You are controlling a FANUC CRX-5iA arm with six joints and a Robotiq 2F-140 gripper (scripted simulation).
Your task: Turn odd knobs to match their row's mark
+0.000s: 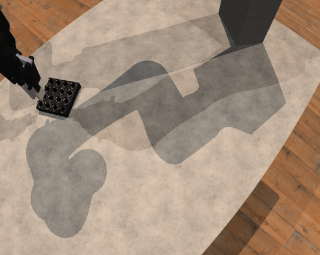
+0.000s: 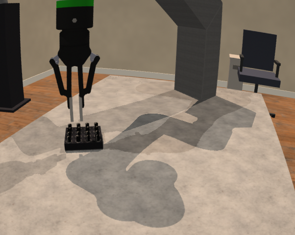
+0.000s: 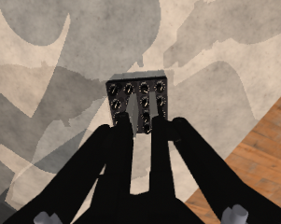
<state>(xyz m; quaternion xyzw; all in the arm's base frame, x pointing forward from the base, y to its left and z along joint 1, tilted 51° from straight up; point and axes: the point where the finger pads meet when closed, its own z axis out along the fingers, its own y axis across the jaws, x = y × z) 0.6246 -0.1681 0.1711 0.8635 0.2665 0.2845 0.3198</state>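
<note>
The black knob box (image 1: pixel 74 99) (image 2: pixel 83 146) (image 3: pixel 136 79) stands flat on the table, with four rows of four black knobs on top. White marks ring the knobs, but the names, the socket and most line directions are too small to read. My gripper (image 1: pixel 38 99) (image 2: pixel 76 120) (image 3: pixel 144 102) is open with a narrow gap between its pale fingertips. It points down and hangs above the box, with no knob between the tips. In the wrist view the fingers hide part of the knob rows.
The table (image 1: pixel 143 205) (image 2: pixel 218 197) carries broad shadows. A dark grey column (image 1: pixel 245 22) (image 2: pixel 193 63) rises from its far side. Beyond the table stand a black pedestal (image 2: pixel 6 55) at the left and an office chair (image 2: pixel 258 50) at the right.
</note>
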